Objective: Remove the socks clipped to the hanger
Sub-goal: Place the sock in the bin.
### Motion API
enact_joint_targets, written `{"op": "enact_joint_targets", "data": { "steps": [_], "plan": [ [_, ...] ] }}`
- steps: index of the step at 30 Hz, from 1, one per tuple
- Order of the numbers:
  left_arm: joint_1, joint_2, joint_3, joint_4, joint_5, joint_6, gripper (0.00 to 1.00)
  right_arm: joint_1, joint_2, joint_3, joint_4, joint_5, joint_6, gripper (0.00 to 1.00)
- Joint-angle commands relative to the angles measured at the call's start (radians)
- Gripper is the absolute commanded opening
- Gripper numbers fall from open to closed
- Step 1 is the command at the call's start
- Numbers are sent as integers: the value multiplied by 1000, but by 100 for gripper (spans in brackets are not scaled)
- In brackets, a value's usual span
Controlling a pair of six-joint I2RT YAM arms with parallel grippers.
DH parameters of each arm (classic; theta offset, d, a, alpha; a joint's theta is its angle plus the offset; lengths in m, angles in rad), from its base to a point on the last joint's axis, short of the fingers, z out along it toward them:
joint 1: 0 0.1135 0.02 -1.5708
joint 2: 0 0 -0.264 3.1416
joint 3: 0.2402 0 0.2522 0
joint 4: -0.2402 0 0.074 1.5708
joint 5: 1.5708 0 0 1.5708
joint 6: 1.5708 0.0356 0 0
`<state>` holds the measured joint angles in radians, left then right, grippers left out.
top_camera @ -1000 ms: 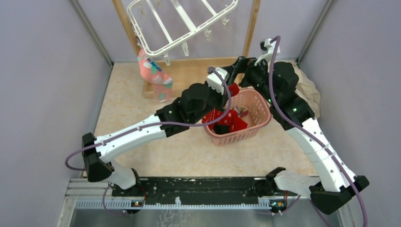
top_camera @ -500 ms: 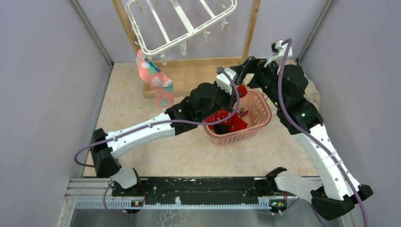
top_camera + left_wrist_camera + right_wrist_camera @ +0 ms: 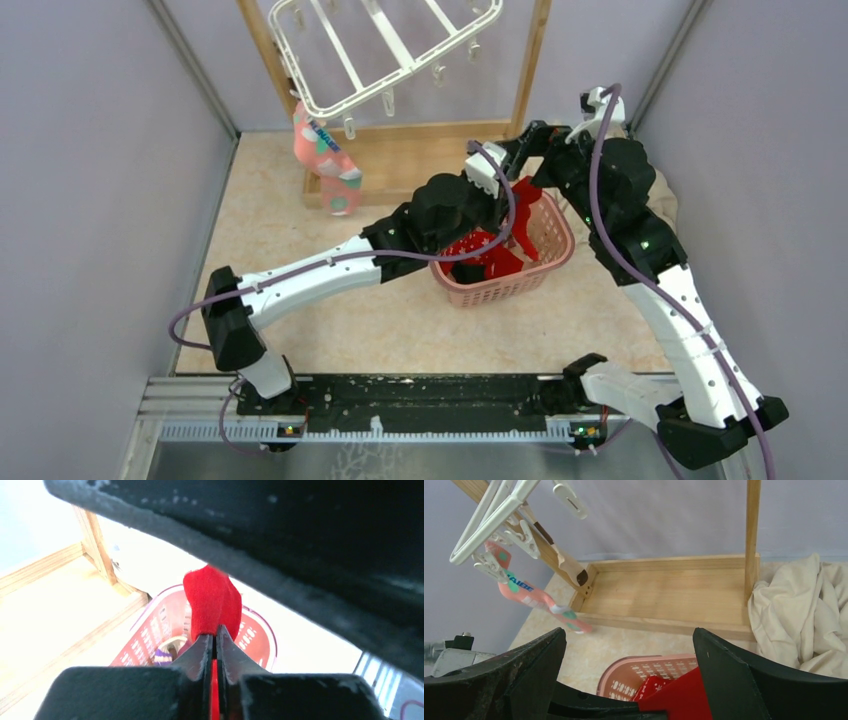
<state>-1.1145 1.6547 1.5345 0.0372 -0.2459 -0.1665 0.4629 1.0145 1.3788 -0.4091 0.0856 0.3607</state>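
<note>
Red sock (image 3: 212, 600) tight within left claw (image 3: 216, 644), over pink basket (image 3: 492, 291).

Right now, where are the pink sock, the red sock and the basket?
pink sock (image 3: 327, 160): top external view, its middle.
red sock (image 3: 211, 600): left wrist view, its upper bulge.
basket (image 3: 500, 288): top external view, near wall.

The left arm (image 3: 300, 275) and the right arm (image 3: 690, 325) have the same build: long white links with rows of small dark screws, and bulky black housings at the joints. The shoulder blocks (image 3: 235, 338) are black too. A thin purple cable (image 3: 592, 170) runs loosely along each arm. Small green lights (image 3: 647, 243) shine on the right arm's housing. The fingers (image 3: 199, 655) are black, speckled with pale dust and scratches.
</note>
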Motion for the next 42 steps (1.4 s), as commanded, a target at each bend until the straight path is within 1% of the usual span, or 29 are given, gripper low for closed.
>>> {"op": "enact_joint_targets", "data": {
  "steps": [1, 5, 6, 9, 10, 15, 16, 17, 20, 23, 27, 30, 35, 38, 42],
  "plan": [
    [15, -9, -58, 34, -28, -27, 13, -13, -27, 3, 27, 5, -14, 99],
    [27, -34, -130, 30, -47, -46, 64, -15, -23, -5, 33, -7, -7, 99],
    [34, -40, -146, 23, -52, -56, 71, -16, -20, -8, 35, -12, -4, 99],
    [51, -72, -198, 15, -59, -81, 88, -17, -12, -11, 43, -27, 8, 99],
    [52, -87, -215, 16, -64, -84, 91, -17, -11, -14, 45, -29, 10, 99],
    [54, -169, -270, 11, -92, -85, 94, -17, 3, -26, 55, -54, 22, 99],
    [53, -186, -276, 4, -101, -85, 98, -17, 6, -29, 56, -60, 27, 99],
    [54, -205, -283, -12, -115, -83, 99, -17, 9, -31, 60, -67, 30, 99],
    [54, -283, -317, -50, -206, -76, 99, -17, 16, -37, 65, -81, 39, 99],
    [59, -345, -342, -122, -307, -70, 99, -17, 23, -40, 73, -100, 46, 99],
    [87, -413, -370, -209, -396, -89, 99, -17, 33, -41, 84, -123, 59, 98],
    [129, -470, -415, -233, -442, -114, 99, -17, 40, -37, 87, -136, 65, 99],
    [227, -543, -495, -239, -462, -160, 99, -17, 45, -32, 88, -148, 74, 99],
    [299, -565, -540, -213, -424, -175, 99, -17, 45, -30, 86, -153, 76, 98],
    [350, -549, -562, -209, -444, -209, 99, -17, 47, -30, 83, -158, 79, 98]
  ]
}}
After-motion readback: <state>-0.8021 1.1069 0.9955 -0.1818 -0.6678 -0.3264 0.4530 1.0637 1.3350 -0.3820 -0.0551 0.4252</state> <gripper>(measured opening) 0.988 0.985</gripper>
